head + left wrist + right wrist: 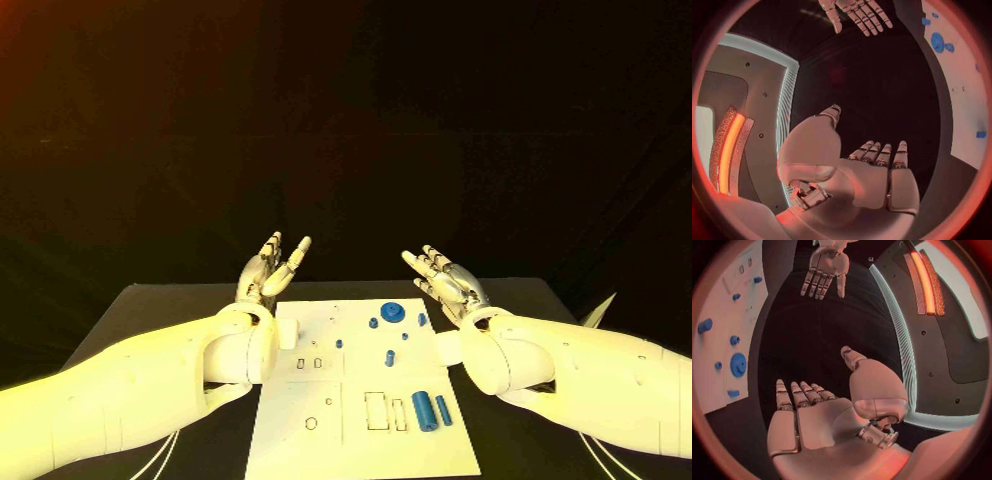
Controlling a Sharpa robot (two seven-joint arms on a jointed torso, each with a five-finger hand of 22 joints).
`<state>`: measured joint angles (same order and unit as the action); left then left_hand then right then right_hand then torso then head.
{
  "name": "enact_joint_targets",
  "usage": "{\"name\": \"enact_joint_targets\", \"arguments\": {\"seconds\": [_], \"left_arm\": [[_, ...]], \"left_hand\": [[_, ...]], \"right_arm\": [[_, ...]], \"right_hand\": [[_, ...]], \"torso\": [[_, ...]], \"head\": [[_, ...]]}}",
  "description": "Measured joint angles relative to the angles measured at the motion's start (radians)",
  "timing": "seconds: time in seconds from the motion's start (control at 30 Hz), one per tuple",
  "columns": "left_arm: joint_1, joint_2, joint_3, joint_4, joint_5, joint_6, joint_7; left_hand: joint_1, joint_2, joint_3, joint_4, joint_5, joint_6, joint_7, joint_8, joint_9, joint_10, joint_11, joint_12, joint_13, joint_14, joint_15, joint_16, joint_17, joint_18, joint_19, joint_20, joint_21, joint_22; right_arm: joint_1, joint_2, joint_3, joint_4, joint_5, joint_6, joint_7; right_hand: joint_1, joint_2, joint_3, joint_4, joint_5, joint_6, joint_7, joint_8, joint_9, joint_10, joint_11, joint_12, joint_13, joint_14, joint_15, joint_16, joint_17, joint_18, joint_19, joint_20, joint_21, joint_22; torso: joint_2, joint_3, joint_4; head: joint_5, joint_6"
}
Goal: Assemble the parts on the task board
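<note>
The left hand and right hand hover with fingers spread, holding nothing, above the white task board. Two blue cylinders lie on it far from one round blue gear.

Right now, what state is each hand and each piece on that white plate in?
left hand: open, raised above the table, holding nothing
right hand: open, raised, holding nothing
task board: flat on the black table
large blue cylinder: lying on its side on the board
thin blue pin: lying beside it
round blue part: at the board's far end
</note>
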<state>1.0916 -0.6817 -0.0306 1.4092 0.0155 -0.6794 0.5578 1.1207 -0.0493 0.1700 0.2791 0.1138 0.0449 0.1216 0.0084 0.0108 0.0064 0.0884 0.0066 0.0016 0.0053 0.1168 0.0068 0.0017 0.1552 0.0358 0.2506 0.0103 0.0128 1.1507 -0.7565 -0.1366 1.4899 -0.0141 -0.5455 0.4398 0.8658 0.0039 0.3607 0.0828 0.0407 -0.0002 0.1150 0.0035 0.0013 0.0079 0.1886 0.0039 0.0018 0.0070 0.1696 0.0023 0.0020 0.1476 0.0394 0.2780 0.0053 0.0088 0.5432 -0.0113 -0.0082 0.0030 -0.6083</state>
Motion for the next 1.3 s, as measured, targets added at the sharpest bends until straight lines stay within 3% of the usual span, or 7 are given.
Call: {"name": "enact_joint_targets", "arguments": {"seconds": [0.37, 0.5, 0.63, 0.73, 0.8, 0.97, 1.3], "left_arm": [[0.001, -0.019, 0.000, 0.001, 0.002, 0.029, 0.013], [0.004, -0.041, 0.000, -0.002, 0.003, 0.040, 0.013], [0.007, -0.053, 0.000, 0.005, 0.004, 0.055, 0.013], [0.012, -0.067, 0.000, 0.009, 0.000, 0.070, 0.011], [0.015, -0.076, 0.000, 0.014, -0.006, 0.083, 0.008], [0.026, -0.108, 0.000, 0.040, -0.037, 0.132, -0.005], [0.049, -0.182, 0.014, 0.132, -0.122, 0.259, -0.036]], "left_hand": [[0.053, 0.006, 0.008, 0.014, 0.006, 0.013, 0.004, 0.004, 0.004, 0.016, 0.027, 0.000, 0.004, 0.013, 0.030, 0.000, 0.003, 0.015, 0.005, 0.012, 0.005, 0.002], [0.120, 0.004, 0.024, 0.008, 0.006, 0.110, 0.009, 0.037, 0.027, 0.109, 0.102, 0.020, 0.020, 0.114, 0.094, 0.041, 0.037, 0.013, 0.064, 0.041, 0.040, 0.021], [0.203, -0.010, 0.042, -0.001, 0.006, 0.250, 0.019, 0.089, 0.060, 0.311, 0.147, 0.065, 0.041, 0.369, 0.137, 0.155, 0.104, -0.032, 0.336, 0.042, 0.182, 0.089], [0.260, -0.021, 0.064, -0.015, 0.006, 0.430, 0.030, 0.164, 0.103, 0.602, 0.159, 0.147, 0.071, 0.604, 0.110, 0.263, 0.164, -0.027, 0.557, 0.039, 0.292, 0.131], [0.297, -0.030, 0.083, -0.028, 0.006, 0.530, 0.041, 0.207, 0.127, 0.732, 0.151, 0.170, 0.073, 0.714, 0.085, 0.315, 0.194, 0.015, 0.664, 0.037, 0.338, 0.142], [0.334, -0.058, 0.129, -0.048, 0.006, 0.672, 0.065, 0.265, 0.159, 0.844, 0.127, 0.171, 0.067, 0.825, 0.051, 0.357, 0.233, 0.017, 0.780, 0.018, 0.375, 0.145], [0.352, -0.090, 0.205, -0.061, 0.006, 0.745, 0.080, 0.285, 0.168, 0.968, 0.088, 0.145, 0.066, 0.944, 0.010, 0.365, 0.273, 0.016, 0.881, -0.028, 0.388, 0.126]], "right_arm": [[0.031, 0.005, -0.034, -0.055, -0.050, 0.163, -0.042], [0.038, -0.001, -0.033, -0.090, -0.101, 0.162, -0.041], [0.044, 0.004, -0.033, -0.109, -0.171, 0.154, -0.038], [0.054, 0.005, -0.032, -0.125, -0.236, 0.146, -0.037], [0.061, 0.005, -0.032, -0.136, -0.288, 0.141, -0.037], [0.084, 0.006, -0.031, -0.157, -0.425, 0.137, -0.044], [0.141, 0.013, -0.030, -0.186, -0.801, 0.164, -0.126]], "right_hand": [[0.071, -0.005, 0.036, -0.062, 0.004, 0.020, 0.006, 0.007, 0.005, 0.043, 0.017, 0.010, 0.011, 0.035, 0.017, 0.014, 0.015, 0.016, 0.030, 0.013, 0.013, 0.009], [0.173, -0.017, 0.060, -0.127, 0.006, 0.086, 0.011, 0.043, 0.035, 0.144, 0.031, 0.036, 0.025, 0.130, 0.028, 0.050, 0.042, 0.016, 0.095, 0.015, 0.038, 0.021], [0.277, -0.034, 0.082, -0.165, 0.029, 0.233, 0.020, 0.117, 0.085, 0.355, 0.052, 0.077, 0.042, 0.319, 0.046, 0.114, 0.084, 0.014, 0.220, 0.017, 0.083, 0.039], [0.324, -0.051, 0.090, -0.178, 0.051, 0.367, 0.030, 0.180, 0.124, 0.544, 0.067, 0.112, 0.054, 0.472, 0.063, 0.162, 0.112, -0.009, 0.377, 0.016, 0.137, 0.058], [0.352, -0.063, 0.095, -0.184, 0.062, 0.499, 0.040, 0.239, 0.159, 0.714, 0.055, 0.137, 0.061, 0.652, 0.047, 0.221, 0.143, -0.009, 0.579, 0.013, 0.203, 0.080], [0.385, -0.097, 0.108, -0.182, 0.062, 0.700, 0.069, 0.306, 0.194, 0.880, 0.025, 0.127, 0.063, 0.824, 0.010, 0.258, 0.157, 0.015, 0.735, 0.007, 0.229, 0.071], [0.423, -0.135, 0.129, -0.170, 0.056, 0.790, 0.085, 0.294, 0.182, 0.989, -0.013, 0.077, 0.063, 1.006, -0.039, 0.275, 0.172, 0.030, 0.894, -0.037, 0.234, 0.063]], "torso": [[0.000, -0.0004, -0.0001], [0.000, -0.0013, 0.0000], [0.003, -0.0013, -0.0001], [0.008, -0.0003, 0.0006], [0.012, 0.0004, 0.0013], [0.028, 0.0028, 0.0051], [0.077, 0.0011, 0.0219]], "head": [[0.001, -0.006], [0.002, -0.012], [0.003, -0.017], [0.002, -0.019], [0.000, -0.021], [-0.005, -0.019], [-0.026, -0.014]]}}
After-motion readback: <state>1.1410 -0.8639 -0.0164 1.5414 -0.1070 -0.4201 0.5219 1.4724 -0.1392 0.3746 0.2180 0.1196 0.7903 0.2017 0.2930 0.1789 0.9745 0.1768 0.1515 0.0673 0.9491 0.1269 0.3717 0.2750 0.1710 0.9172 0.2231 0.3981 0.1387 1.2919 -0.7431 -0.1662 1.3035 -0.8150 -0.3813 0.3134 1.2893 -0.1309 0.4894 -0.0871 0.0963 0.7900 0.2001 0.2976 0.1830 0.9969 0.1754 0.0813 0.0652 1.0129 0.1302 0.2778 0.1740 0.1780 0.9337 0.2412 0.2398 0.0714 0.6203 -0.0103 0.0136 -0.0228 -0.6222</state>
